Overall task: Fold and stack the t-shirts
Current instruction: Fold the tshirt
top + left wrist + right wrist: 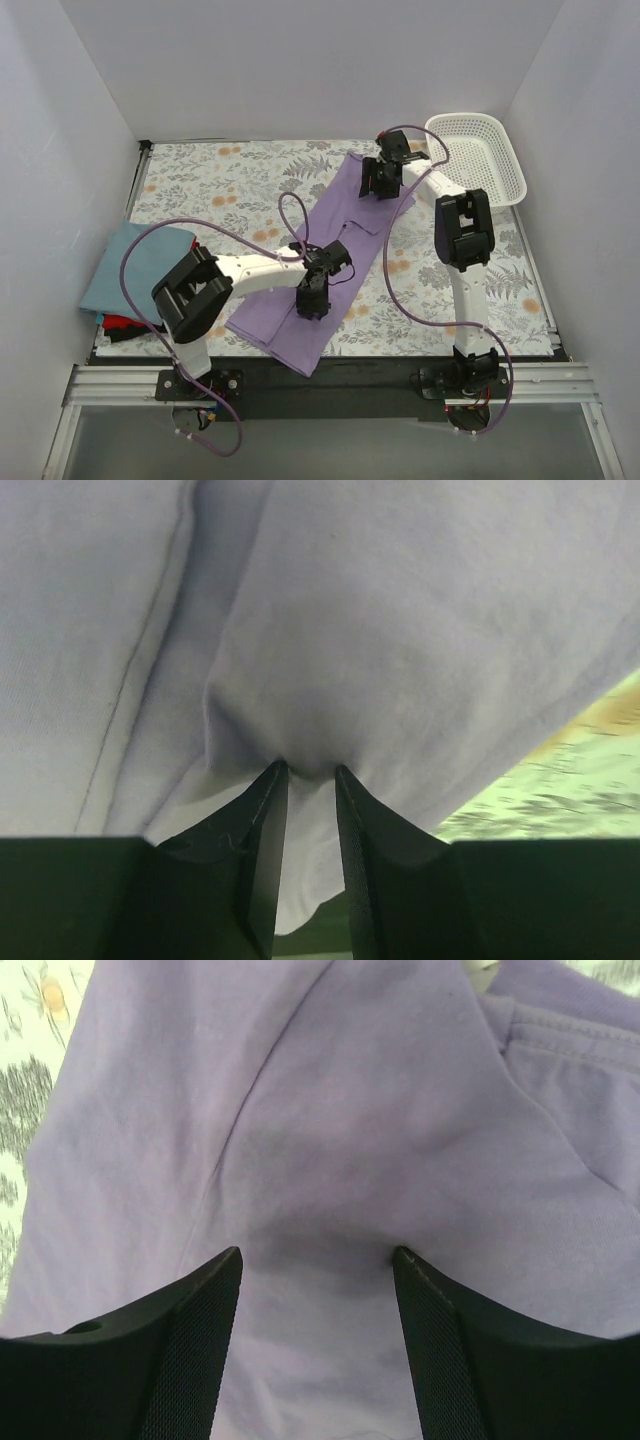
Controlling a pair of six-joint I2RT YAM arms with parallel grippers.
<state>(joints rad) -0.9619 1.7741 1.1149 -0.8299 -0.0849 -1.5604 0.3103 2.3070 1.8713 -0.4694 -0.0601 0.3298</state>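
The lilac-purple pair of trousers lies in a long diagonal strip on the floral cover, from the near middle to the far right. My left gripper is down on its near part. In the left wrist view its jaws are almost closed and pinch a fold of the lilac cloth. My right gripper is over the trousers' far end. In the right wrist view it is partly open, with the lilac cloth flat between its tips. A folded stack sits at the left edge: dusty blue-grey on top, red and black below.
A white mesh basket stands at the far right corner. The floral table cover shows around the trousers. Grey walls close in the left, back and right sides. A purple cable loops over the trousers near my left arm.
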